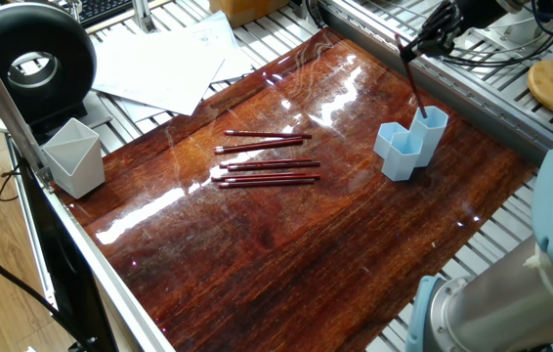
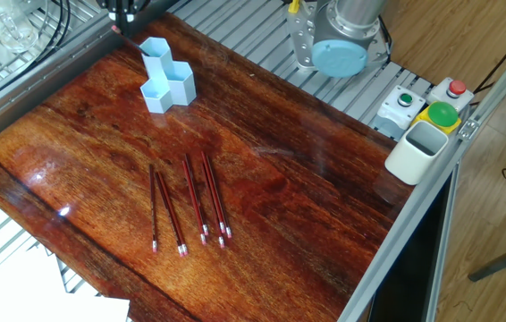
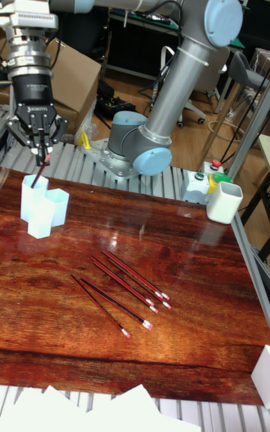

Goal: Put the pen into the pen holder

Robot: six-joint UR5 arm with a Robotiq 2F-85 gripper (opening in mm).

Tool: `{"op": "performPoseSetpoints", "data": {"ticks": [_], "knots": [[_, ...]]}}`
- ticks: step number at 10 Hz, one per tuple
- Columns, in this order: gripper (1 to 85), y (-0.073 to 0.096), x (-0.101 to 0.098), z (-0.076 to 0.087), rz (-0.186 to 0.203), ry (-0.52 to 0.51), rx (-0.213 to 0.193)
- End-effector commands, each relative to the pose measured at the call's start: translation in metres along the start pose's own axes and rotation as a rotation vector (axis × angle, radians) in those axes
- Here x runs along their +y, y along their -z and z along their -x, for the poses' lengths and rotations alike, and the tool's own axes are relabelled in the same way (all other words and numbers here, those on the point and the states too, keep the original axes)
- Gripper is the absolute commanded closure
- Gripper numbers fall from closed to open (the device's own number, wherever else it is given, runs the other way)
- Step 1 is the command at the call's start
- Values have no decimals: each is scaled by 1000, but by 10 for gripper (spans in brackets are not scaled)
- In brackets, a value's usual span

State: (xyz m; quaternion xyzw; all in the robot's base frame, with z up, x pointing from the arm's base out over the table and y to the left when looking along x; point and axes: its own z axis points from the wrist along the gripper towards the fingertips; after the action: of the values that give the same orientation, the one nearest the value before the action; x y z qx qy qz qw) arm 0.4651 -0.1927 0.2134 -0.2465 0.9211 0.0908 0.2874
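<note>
The light blue pen holder (image 1: pixel 408 147) (image 2: pixel 168 80) (image 3: pixel 41 211) stands near the table's far edge. A dark red pen (image 1: pixel 411 78) (image 3: pixel 39 171) slants down into its tallest tube, with the lower end inside the tube and the top leaning away. My gripper (image 1: pixel 417 43) (image 2: pixel 119 18) (image 3: pixel 43 153) hangs just above the holder and is opening around the pen's upper end. In the other fixed view only a short piece of the pen shows below the fingers.
Several more red pens (image 1: pixel 267 166) (image 2: pixel 190 201) (image 3: pixel 124 289) lie side by side mid-table. A pale grey-white angular cup (image 1: pixel 71 156) (image 2: pixel 418 152) sits at the table's edge beside a button box (image 2: pixel 432 103). Papers (image 1: pixel 169 59) lie off one corner, and the robot base (image 2: pixel 338 45) is behind.
</note>
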Motion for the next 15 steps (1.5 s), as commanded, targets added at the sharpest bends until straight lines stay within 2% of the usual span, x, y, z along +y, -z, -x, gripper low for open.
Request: {"op": "performPoseSetpoints", "data": {"ticks": [1,2,3,6,8,10,12,15], "knots": [[660,2,-7,-1,-24,-11,4],[660,2,-8,-1,-28,-15,7],[707,3,-12,-4,-46,-26,18],[667,9,-10,-16,-41,-12,78],[647,22,-10,-34,-62,-10,190],[640,31,-4,-40,-80,-18,295],[640,25,12,-34,-101,-32,388],[640,8,46,-19,-104,-4,554]]}}
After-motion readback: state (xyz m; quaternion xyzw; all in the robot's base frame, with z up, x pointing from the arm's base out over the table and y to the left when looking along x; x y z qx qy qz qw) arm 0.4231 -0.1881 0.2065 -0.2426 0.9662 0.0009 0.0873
